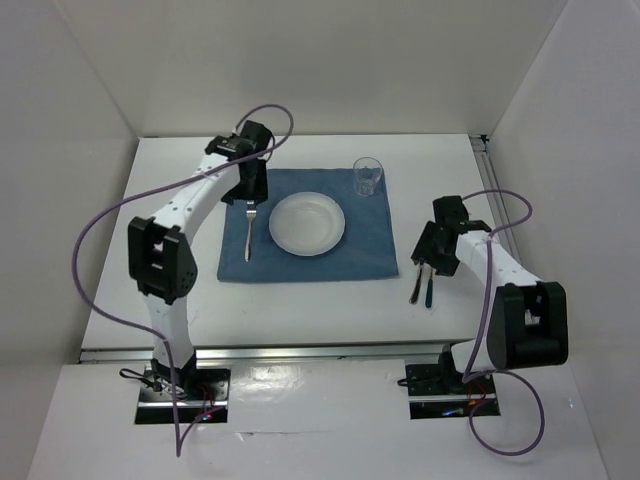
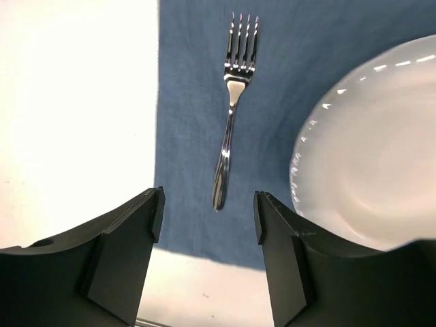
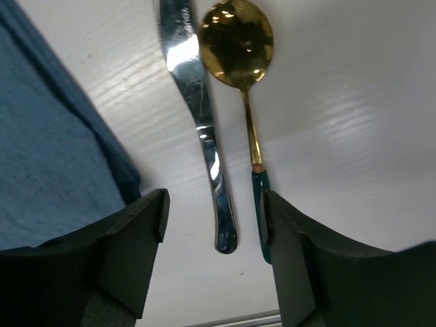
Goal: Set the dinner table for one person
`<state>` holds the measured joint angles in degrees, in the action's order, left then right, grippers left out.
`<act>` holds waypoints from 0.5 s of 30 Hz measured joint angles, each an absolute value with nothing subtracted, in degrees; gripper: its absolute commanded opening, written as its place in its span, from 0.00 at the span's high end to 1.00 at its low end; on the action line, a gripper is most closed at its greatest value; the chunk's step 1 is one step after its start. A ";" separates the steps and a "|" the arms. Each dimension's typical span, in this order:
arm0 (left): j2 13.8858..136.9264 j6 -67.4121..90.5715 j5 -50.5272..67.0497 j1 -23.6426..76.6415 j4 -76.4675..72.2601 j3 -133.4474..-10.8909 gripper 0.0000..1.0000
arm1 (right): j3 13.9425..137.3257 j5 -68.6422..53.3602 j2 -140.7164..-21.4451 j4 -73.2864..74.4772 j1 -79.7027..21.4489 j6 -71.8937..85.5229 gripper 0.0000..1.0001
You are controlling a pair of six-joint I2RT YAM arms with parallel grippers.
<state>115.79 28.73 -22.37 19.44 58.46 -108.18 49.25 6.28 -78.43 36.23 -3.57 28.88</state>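
- Top view: the dinner table lies under both arms and carries everything. On it is the blue mat, with the plate at its middle. The fork is just left of the plate, and the glass stands at the mat's far right corner. The knife and spoon lie side by side on bare table, off the mat's right edge. The left gripper hangs at the fork's far end. The right gripper hangs over the knife and spoon, so that arm is plainly the nearer to them.
- Left wrist: I see the left gripper's fingers spread, with nothing between them. The fork lies flat on the mat, its long axis in line with the gap, handle end towards the fingers. The plate's rim is to the right, near the fork but apart from it.
- Right wrist: these fingers are also spread and empty. Knife and spoon lie parallel, handles towards the fingers. The knife's handle end sits in the gap, and the spoon's teal handle is close by the right-hand finger. I cannot tell whether the two touch. I'd take the knife next and shift it leftward onto the mat. The gap already spans its handle crosswise, but the spoon is close enough to be caught too.
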 measured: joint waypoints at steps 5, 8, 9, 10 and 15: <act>102.48 28.95 -21.45 19.44 58.15 -107.11 0.29 | 47.03 6.11 -80.75 36.64 -2.24 30.26 0.33; 96.77 28.97 -20.75 19.44 58.30 -105.95 0.29 | 46.46 6.00 -82.04 37.21 -2.20 32.14 0.31; 95.81 28.95 -20.64 19.44 58.35 -105.78 0.29 | 46.44 6.02 -82.32 37.56 -2.20 32.93 0.30; 95.24 28.93 -20.49 19.44 58.35 -105.62 0.29 | 46.44 6.09 -82.54 37.93 -2.20 33.85 0.30; 95.18 28.88 -20.10 19.44 58.70 -104.20 0.29 | 46.44 6.76 -83.99 38.96 -1.76 38.28 0.39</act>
